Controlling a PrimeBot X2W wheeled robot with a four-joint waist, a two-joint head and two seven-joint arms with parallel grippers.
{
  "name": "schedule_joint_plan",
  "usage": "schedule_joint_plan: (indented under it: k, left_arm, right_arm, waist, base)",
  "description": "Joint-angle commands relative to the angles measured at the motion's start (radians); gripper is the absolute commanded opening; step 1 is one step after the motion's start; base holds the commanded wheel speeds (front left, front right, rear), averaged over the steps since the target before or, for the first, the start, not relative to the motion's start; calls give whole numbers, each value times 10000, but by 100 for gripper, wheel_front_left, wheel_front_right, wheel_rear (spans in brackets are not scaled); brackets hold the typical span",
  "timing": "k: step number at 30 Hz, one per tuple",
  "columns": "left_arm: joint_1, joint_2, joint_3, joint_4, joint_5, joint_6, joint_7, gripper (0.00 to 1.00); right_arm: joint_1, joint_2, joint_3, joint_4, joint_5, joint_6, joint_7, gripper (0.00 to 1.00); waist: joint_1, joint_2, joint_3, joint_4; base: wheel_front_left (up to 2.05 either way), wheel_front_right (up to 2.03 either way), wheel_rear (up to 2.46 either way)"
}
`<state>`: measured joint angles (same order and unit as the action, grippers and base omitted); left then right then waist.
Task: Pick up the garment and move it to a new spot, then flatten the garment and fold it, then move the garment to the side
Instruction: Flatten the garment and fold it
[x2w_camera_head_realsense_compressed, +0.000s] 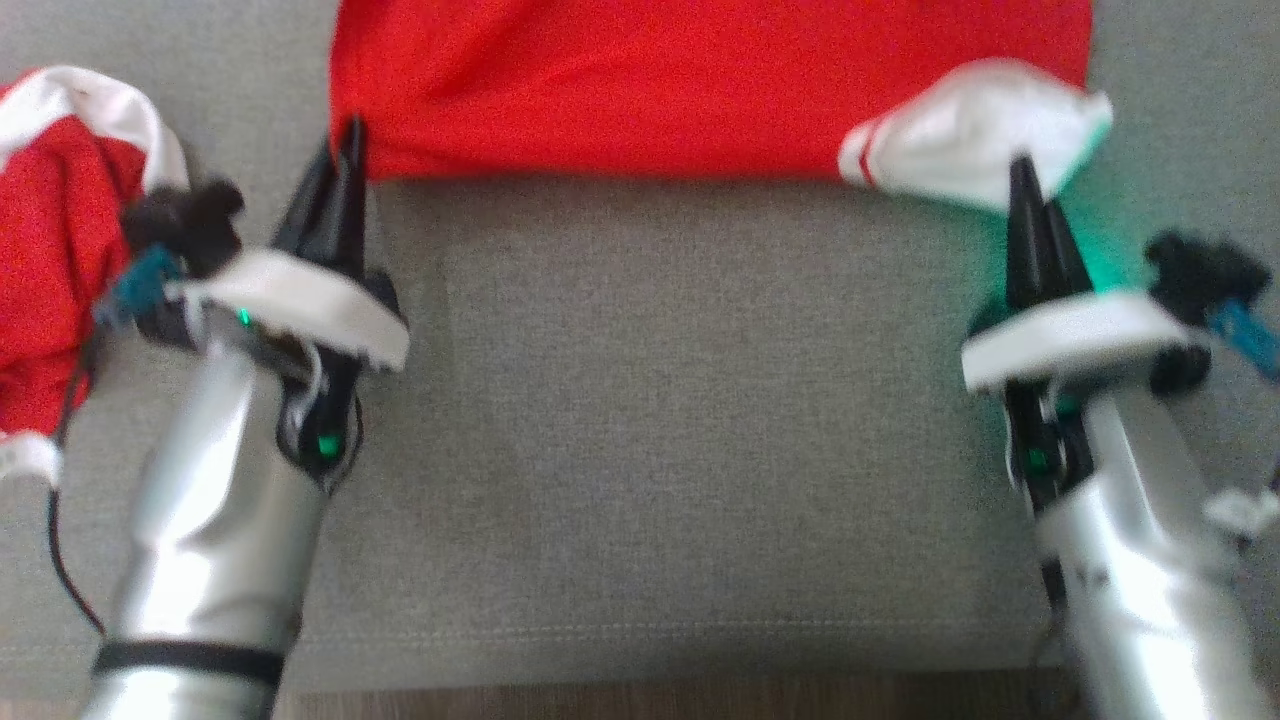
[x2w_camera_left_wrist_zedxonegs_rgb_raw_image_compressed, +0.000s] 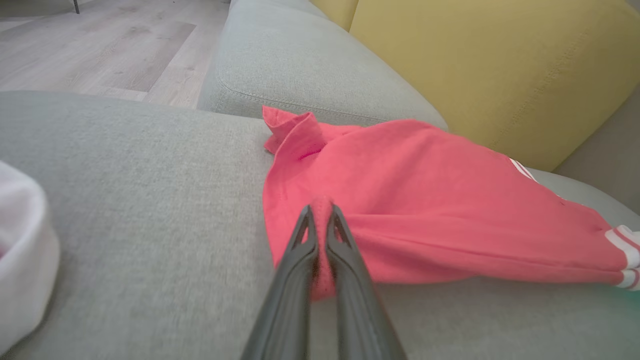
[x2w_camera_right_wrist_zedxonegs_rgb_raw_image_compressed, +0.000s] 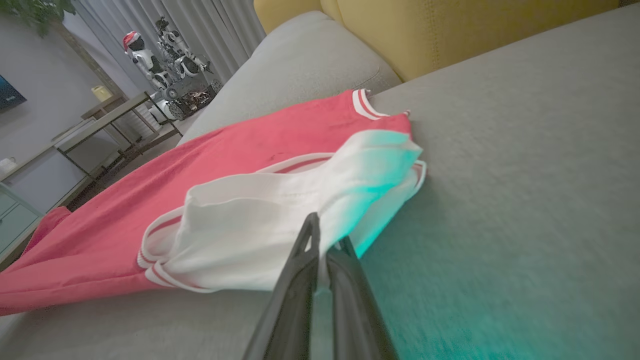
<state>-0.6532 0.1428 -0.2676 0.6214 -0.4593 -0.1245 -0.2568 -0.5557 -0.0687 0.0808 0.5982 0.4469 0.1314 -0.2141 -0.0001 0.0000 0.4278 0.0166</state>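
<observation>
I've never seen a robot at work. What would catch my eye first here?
The bright red garment spread on the grey sofa stands out first, across the top of the head view. Next, its near edge is pinched at both ends: the left gripper shut on the red corner, the right gripper on the white sleeve. A second red-and-white garment lies bunched at the far left.

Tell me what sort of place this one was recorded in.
Probably a living room: a grey sofa with yellow back cushions, a wood floor, and curtains behind a side table.
</observation>
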Motion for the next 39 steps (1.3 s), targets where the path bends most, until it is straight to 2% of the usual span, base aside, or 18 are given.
schedule_joint_plan:
  k: [1, 9, 14, 17, 29, 34, 39]
  left_arm:
    - [178, 268, 403, -537, 129, -60, -49, 0]
    - [2453, 373, 624, -2136, 489, -61, -49, 0]
    - [3952, 459, 780, -3096, 712, -2, -49, 0]
    - [4816, 453, 809, -3601, 708, 196, -43, 0]
    - [6870, 550, 1027, -5508, 430, 1008, 655, 0]
    - [6952, 647, 1003, -5755, 376, 1096, 995, 0]
    - [6502, 704, 872, -5668, 245, 958, 1417, 0]
  right_arm:
    - [529, 181, 12, -793, -141, -7, 161, 0]
    - [4337, 183, -734, -4755, -45, -7, 1851, 0]
    - [5987, 184, -989, -6523, -113, -7, 2824, 0]
    - [6643, 184, -1198, -7221, -215, -7, 3279, 0]
    - [7916, 185, -1681, -8281, -236, -7, 4021, 0]
    - [7799, 185, -1747, -8120, -204, -7, 4016, 0]
    - [7078, 185, -1457, -7603, -546, -7, 4053, 0]
  waist:
    - [1, 0, -344, 78]
    - [1, 0, -1144, 109]
    - [1, 0, -1615, 50]
    - [1, 0, -1856, 19]
    - [1, 0, -2559, 44]
    - [1, 0, -2697, 76]
    - [1, 0, -2630, 127]
  base:
    - [0, 0, 0]
    - [0, 0, 0]
    - [0, 0, 0]
    - [0, 0, 0]
    - [0, 0, 0]
    - [0, 0, 0]
    - [0, 0, 0]
